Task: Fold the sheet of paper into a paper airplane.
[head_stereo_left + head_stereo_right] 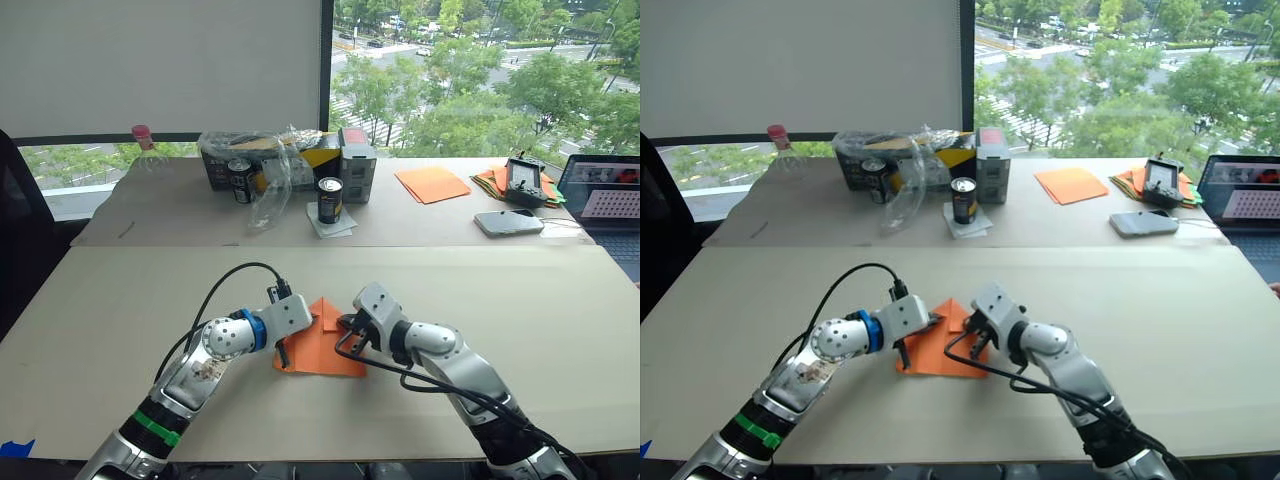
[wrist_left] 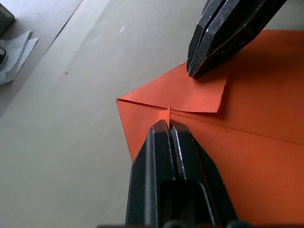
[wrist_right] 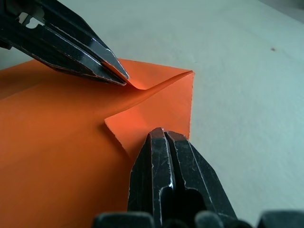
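The sheet of paper (image 2: 247, 156) is thin, matt orange paper with sharp creases. Both grippers' fingers (image 3: 166, 175) look like hard black plastic, scuffed and faintly glossy. The tabletop (image 1: 560, 330) is smooth, matt beige board.

Bare table (image 1: 120, 330) surrounds the sheet of paper (image 1: 320, 350) (cans (image 1: 330, 200) stand well apart).

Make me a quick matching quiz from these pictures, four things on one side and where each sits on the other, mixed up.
1. sheet of paper
2. black can
3. laptop
4. pink-capped bottle

A. far table, left end
B. near table, under both end effectors
C. far table, middle, on a napkin
D. far right edge

Pairs: 1-B, 2-C, 3-D, 4-A
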Controlling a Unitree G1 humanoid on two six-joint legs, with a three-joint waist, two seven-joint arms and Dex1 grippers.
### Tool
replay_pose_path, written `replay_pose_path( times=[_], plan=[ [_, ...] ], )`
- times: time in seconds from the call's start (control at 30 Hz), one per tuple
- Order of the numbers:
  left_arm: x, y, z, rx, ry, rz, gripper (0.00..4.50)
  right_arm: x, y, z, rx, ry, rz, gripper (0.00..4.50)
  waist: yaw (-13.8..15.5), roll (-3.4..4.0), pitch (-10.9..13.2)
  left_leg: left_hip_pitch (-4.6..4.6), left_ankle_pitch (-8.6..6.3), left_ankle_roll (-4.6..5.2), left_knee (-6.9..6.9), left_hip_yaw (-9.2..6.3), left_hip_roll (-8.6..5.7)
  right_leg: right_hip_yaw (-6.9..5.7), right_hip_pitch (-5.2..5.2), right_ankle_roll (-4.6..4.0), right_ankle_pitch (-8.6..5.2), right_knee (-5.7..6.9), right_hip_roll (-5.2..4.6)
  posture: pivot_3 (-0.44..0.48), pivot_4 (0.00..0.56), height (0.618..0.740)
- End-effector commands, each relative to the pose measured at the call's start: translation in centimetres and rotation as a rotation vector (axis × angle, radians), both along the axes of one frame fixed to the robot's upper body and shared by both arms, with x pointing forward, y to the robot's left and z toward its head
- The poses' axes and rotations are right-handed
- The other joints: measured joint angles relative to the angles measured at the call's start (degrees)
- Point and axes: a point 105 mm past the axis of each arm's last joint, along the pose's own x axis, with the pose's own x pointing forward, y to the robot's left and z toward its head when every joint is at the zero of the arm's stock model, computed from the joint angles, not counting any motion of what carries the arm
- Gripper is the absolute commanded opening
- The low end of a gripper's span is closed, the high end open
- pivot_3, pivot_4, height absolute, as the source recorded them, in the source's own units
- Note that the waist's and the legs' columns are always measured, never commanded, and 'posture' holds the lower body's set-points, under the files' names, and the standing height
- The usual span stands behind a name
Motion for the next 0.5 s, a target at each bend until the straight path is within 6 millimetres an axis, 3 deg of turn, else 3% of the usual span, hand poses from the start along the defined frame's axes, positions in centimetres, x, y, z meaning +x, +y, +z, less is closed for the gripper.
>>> replay_pose_path(
  times=[0.03,0.23,0.5],
  plan=[
    [-0.4,-0.7,0.0,0.042,-0.051,-0.05,0.01,0.6,0.4,2.4,0.077,-0.079,0.002,0.0,0.0,0.0,0.0,-0.01,0.0,0.0,0.0,0.0,0.0,0.0,0.0,0.0,0.0,0.0,0.0,0.0,0.15,0.67],
    [-0.2,-0.8,-0.3,0.079,-0.071,-0.053,0.01,2.0,0.7,3.2,0.096,-0.111,0.025,0.0,-0.1,0.01,0.0,0.03,0.01,0.0,0.01,0.0,0.0,-0.02,0.0,0.01,0.01,0.03,0.01,0.0,0.15,0.67],
    [-0.4,-0.7,-0.6,0.1,-0.074,-0.051,0.01,2.7,0.8,2.6,0.068,-0.103,0.074,0.0,-0.1,0.01,0.0,0.04,0.01,0.0,0.01,0.0,0.0,-0.01,0.01,0.01,0.01,0.08,0.01,0.0,0.15,0.67]
  ],
)
